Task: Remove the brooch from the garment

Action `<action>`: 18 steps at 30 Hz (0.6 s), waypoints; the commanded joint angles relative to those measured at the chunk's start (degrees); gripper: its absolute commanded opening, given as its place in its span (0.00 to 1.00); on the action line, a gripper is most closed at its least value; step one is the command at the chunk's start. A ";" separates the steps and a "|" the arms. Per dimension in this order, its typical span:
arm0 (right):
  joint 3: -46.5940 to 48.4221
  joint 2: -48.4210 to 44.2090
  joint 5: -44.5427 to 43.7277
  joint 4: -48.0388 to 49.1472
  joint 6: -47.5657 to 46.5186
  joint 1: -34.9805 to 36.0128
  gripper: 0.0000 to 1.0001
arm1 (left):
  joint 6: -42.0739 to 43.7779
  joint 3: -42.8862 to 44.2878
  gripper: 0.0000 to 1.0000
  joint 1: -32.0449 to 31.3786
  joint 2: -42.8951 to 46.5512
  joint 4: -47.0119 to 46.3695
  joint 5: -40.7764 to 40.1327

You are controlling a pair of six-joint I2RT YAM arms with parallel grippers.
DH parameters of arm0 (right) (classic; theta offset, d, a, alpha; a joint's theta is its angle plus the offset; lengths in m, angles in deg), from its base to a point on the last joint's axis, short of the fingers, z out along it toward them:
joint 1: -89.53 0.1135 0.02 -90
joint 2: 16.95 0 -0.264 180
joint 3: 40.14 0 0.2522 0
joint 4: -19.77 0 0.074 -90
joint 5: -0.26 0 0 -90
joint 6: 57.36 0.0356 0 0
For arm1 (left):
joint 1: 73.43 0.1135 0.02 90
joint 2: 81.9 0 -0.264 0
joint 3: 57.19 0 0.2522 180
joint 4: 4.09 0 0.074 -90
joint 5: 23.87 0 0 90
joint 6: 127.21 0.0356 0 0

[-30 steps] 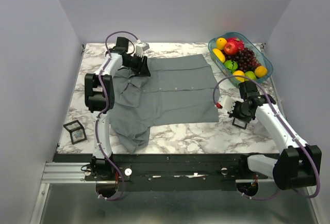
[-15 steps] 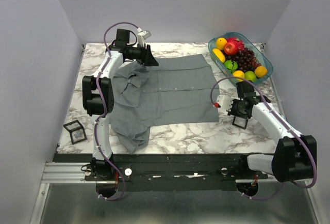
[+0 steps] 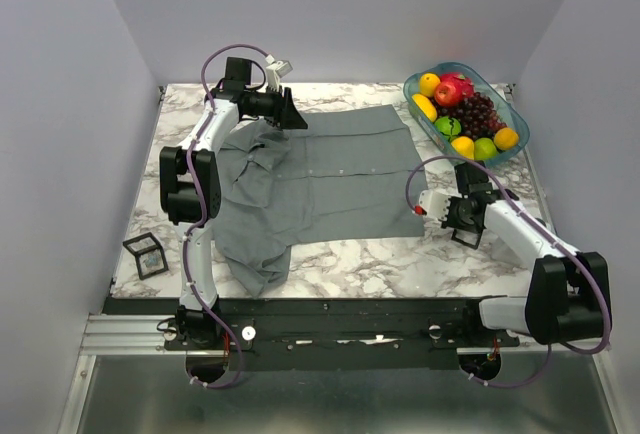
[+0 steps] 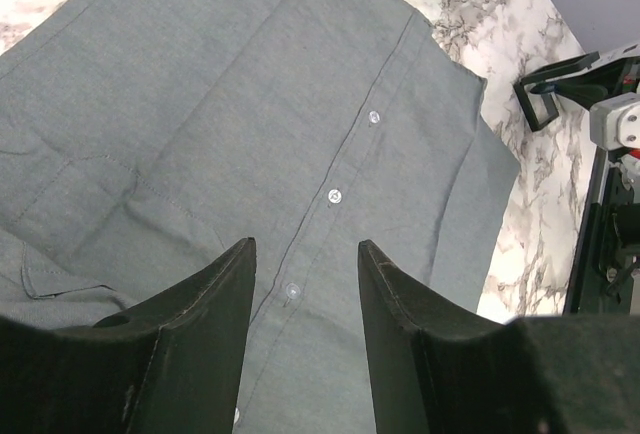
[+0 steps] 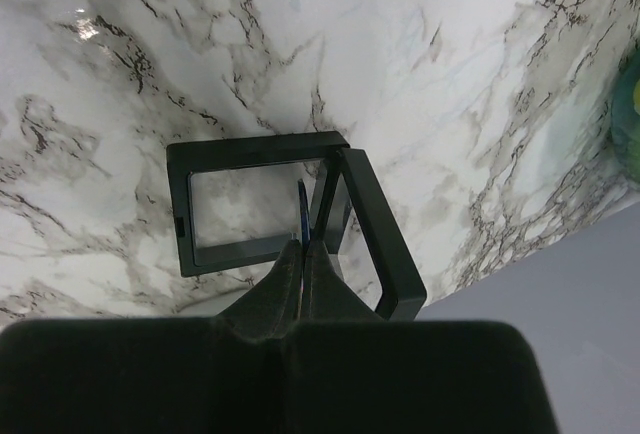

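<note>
Low in the right wrist view, the right pincer (image 5: 302, 246) is pressed tight on a thin blue sliver that I take for the brooch (image 5: 300, 204), seen edge-on; it hangs just above a black open frame (image 5: 255, 144) lying on the marble counter (image 5: 120, 44); from overhead this spot is right of centre, beside the hem and off the cloth. Farther back, the garment (image 3: 350, 169) lies spread across the middle of the counter; the left wrist view shows its placket and pale buttons (image 4: 335, 195), with no blue pin on the part in sight. At the upper left of the overhead view the left pincer (image 4: 305, 254) hovers above the collar end, jaws moderately apart, holding nothing. The removal itself looks done; what seems left is setting the brooch down, perhaps in the frame.
</note>
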 commanded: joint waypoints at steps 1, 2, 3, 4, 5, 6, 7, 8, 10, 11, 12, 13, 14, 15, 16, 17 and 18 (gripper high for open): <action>-1.39 0.84 -2.35 1.80 -1.17 -0.26 0.00 | -0.48 -0.48 0.54 0.15 1.63 -0.85 2.12; -1.57 0.76 -2.44 2.23 -1.52 -0.18 0.01 | -0.57 -0.39 0.54 0.15 1.63 -0.85 2.03; -1.83 0.75 -2.70 2.24 -1.70 -0.18 0.00 | -0.66 -0.48 0.54 0.15 1.63 -0.85 2.03; -1.84 0.49 -2.79 2.24 -1.62 -0.26 0.00 | -0.66 -0.57 0.54 0.15 1.63 -0.85 2.12; -1.57 0.40 -2.79 1.63 -1.44 -0.18 0.01 | -0.66 -0.48 0.54 0.15 1.80 -0.85 2.29; -1.31 0.14 -2.70 1.19 -1.35 -0.18 0.00 | -0.57 -0.57 0.54 0.15 1.72 -0.76 2.38; -1.05 -0.12 -2.61 0.75 -1.26 -0.18 0.00 | -0.66 -0.65 0.54 0.15 1.80 -0.85 2.30; -0.44 -0.73 -2.61 0.05 -1.09 -0.26 0.00 | -0.66 -0.74 0.54 0.15 1.89 -0.76 2.38; -0.08 -1.44 -2.79 -0.57 -1.09 -0.18 0.00 | -0.66 -0.83 0.54 0.15 1.98 -0.76 2.38; -0.08 -1.79 -3.05 -1.01 -1.26 -0.26 0.00 | -0.66 -1.01 0.54 0.15 1.89 -0.76 2.38; -0.08 -1.97 -3.49 -1.10 -1.35 -0.27 0.00 | -0.66 -1.01 0.54 0.15 1.80 -0.85 2.47; -0.16 -2.06 -3.84 -1.28 -1.44 -0.18 0.00 | -1.01 -1.01 0.54 0.15 1.72 -1.02 2.65; -0.34 -2.23 -4.02 -1.28 -2.14 -0.18 0.00 | -1.18 -1.09 0.55 0.15 1.71 -1.20 2.56; -0.95 -2.41 -4.45 -1.19 -2.40 -0.18 0.00 | -1.27 -1.01 0.55 0.15 1.71 -1.20 2.73; -1.13 -2.41 -4.63 -0.84 -2.67 -0.18 0.00 | -1.45 -1.01 0.54 0.15 1.71 -1.55 2.74; -1.39 -2.32 -4.72 -0.14 -2.76 -0.18 0.00 | -1.54 -1.01 0.54 0.15 1.63 -1.64 2.74; -1.48 -2.15 -4.90 0.12 -2.67 -0.18 0.01 | -1.54 -1.09 0.55 0.06 1.63 -1.73 2.82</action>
